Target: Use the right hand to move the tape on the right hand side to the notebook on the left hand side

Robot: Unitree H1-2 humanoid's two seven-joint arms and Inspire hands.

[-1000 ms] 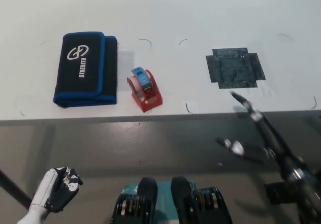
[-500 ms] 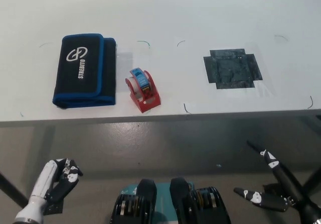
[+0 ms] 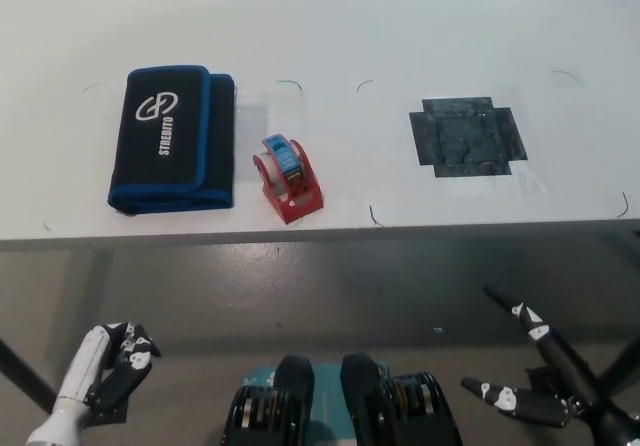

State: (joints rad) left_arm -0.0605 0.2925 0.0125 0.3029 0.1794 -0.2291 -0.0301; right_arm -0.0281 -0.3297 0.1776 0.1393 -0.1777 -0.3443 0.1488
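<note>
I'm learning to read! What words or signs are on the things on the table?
"STREBITO", in white letters running up the side, with a round white logo above it: on the black and blue case.
The blue roll on the red tape dispenser: there may be marks, too small to read.
The dark taped patch: no words.
Thin pen marks on the white table: only corner lines, no letters.

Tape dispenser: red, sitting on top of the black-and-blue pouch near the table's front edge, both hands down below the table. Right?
Not quite. In the head view the red tape dispenser stands on the white table just right of the black-and-blue pouch, not on top of it. The rest holds: it is near the front edge, and the left hand and right hand are both below the table.
</note>
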